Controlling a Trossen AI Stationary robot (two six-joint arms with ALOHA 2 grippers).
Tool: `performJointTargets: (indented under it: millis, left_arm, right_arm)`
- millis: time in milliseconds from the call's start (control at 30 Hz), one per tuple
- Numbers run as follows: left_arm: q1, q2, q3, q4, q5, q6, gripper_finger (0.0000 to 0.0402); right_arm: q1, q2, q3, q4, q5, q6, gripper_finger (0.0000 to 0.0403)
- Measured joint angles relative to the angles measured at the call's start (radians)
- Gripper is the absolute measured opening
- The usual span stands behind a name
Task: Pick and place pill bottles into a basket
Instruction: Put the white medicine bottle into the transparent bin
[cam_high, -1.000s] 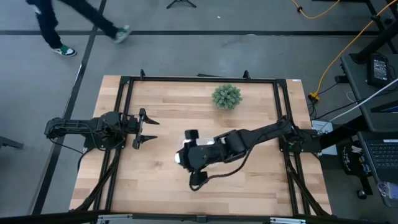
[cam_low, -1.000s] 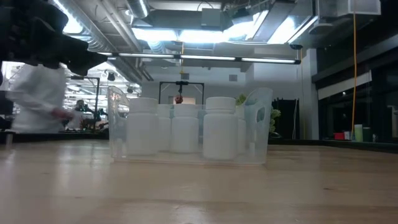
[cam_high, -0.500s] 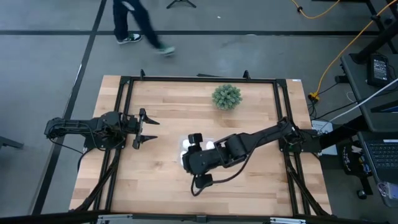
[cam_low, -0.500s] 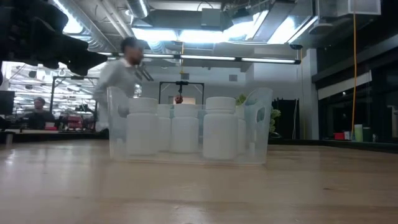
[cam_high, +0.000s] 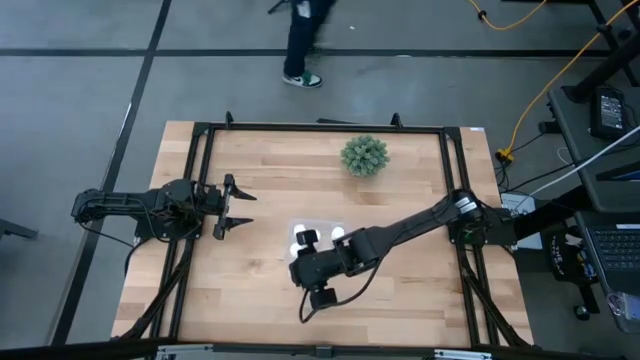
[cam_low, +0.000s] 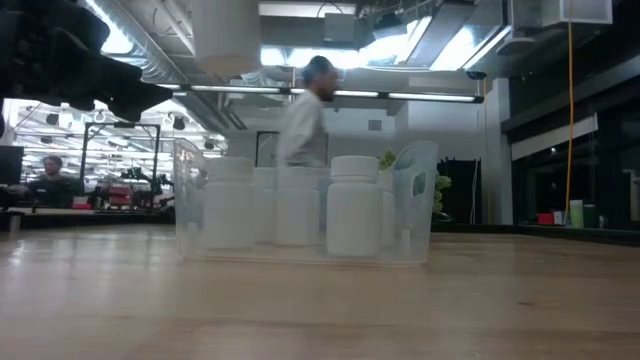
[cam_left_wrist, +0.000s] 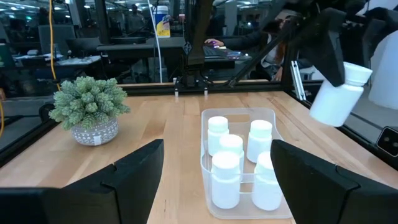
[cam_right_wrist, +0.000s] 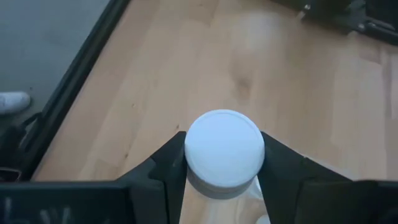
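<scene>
Up beside basket (cam_high: 318, 240), right gripper (cam_right_wrist: 224, 163) clamps bottle (cam_right_wrist: 224, 152); plant (cam_high: 364, 155) well apart

**Light and picture quality**

Overhead view: even, bright light on the bench (cam_high: 250, 290), shadows soft and faint. Low view: ceiling lights (cam_low: 300, 55) glare above the basket (cam_low: 420, 200), leaving foreground wood dimmer; a walking person (cam_low: 305, 125) behind the basket is motion-smeared. Right wrist view: bottle cap (cam_right_wrist: 224, 147) near-blown white, floor (cam_right_wrist: 43, 43) soft. Left wrist view: own fingers (cam_left_wrist: 93, 186) dark, unfocused.
</scene>
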Motion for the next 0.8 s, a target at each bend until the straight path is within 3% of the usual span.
performJointTargets:
  millis: [367, 600, 800]
  left_arm:
    - [0.000, 0.000, 0.000, 0.000, 0.000, 0.000, 0.0290]
    - [0.000, 0.000, 0.000, 0.000, 0.000, 0.000, 0.0290]
    - [0.000, 0.000, 0.000, 0.000, 0.000, 0.000, 0.0290]
  right_arm:
    - [-0.032, -0.169, -0.239, 0.168, 0.008, 0.006, 0.0153]
    - [-0.049, -0.307, -0.509, 0.457, 0.004, 0.047, 0.0153]
    - [-0.070, -0.342, -0.643, 0.585, -0.015, 0.085, 0.0153]
